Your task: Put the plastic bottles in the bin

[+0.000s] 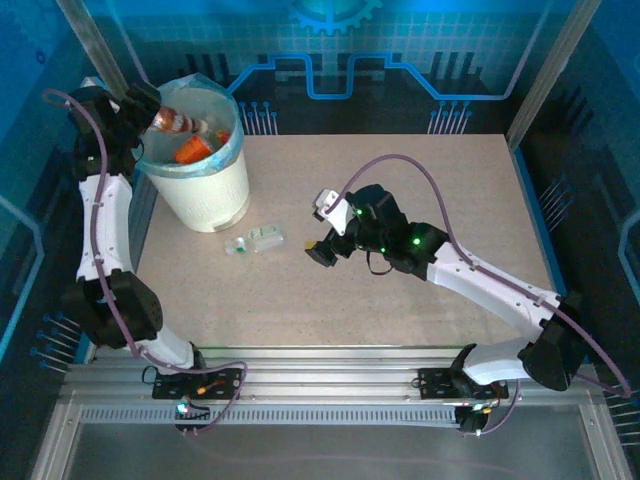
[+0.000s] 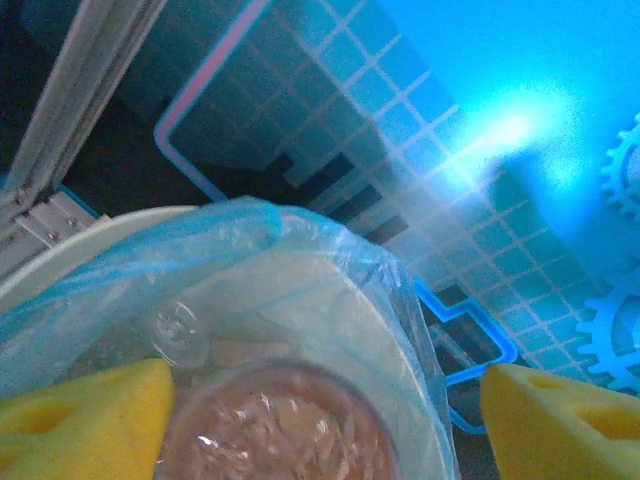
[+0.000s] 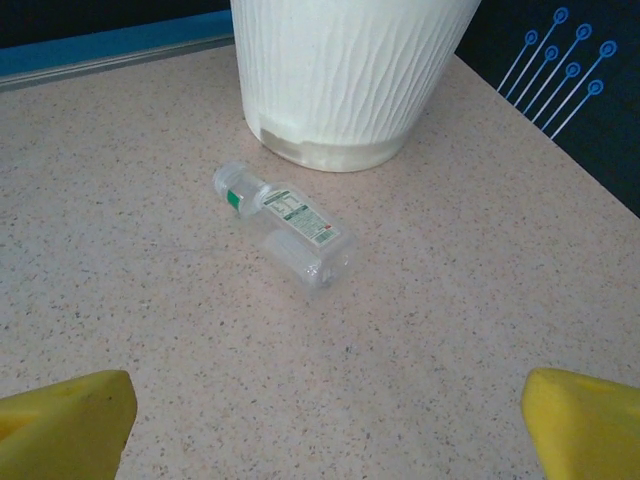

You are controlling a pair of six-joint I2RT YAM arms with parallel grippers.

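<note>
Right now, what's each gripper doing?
Left gripper: open, a bottle unclamped between its jaws, over the bin.
Right gripper: open, holding nothing.

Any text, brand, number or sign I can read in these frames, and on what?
Nothing legible.
Clear bottle on the table: white label with green and red print, too small to read.
Reddish bottle over the bin: its print too blurred to read.
Back wall: gear and circuit-line drawings, no words.

- One round white plastic bucket [image 1: 205,195], lined with a light-blue bag.
- One clear plastic bottle [image 1: 254,241] lying on the tabletop [image 1: 400,320].
- Two more at the bucket's mouth: a red-labelled bottle [image 1: 175,122] and an orange-labelled bottle [image 1: 193,150].
</note>
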